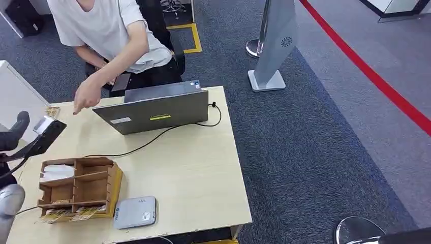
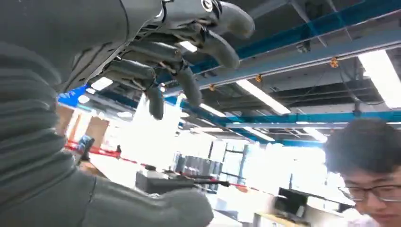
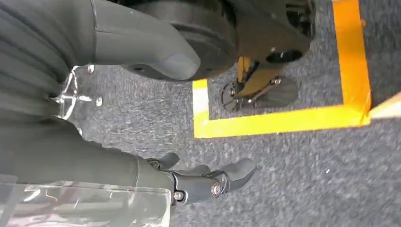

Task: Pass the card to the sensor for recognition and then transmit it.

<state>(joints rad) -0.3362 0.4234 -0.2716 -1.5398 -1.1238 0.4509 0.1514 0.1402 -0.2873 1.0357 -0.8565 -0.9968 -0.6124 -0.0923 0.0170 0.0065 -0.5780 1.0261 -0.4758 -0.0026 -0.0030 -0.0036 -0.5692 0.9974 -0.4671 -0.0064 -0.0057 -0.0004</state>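
Head view shows the grey left hand point(image 1: 12, 133) raised beside the pale wooden table point(image 1: 203, 173), fingers apart, empty. Right hand point(image 3: 203, 182) hangs over grey carpet point(image 3: 302, 179), fingers loosely spread, holding nothing.

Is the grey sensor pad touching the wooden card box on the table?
Cannot tell. In the head view, the sensor pad lies right beside the wooden card box, but no clear gap or contact shows.

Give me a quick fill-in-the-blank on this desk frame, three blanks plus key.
1. The wooden organizer stands on the ____ table.
2. The grey card reader lies beside the organizer, near the table's ____ edge.
3. A black ____ runs from the laptop across the tabletop.

Missing words: wooden; front; cable
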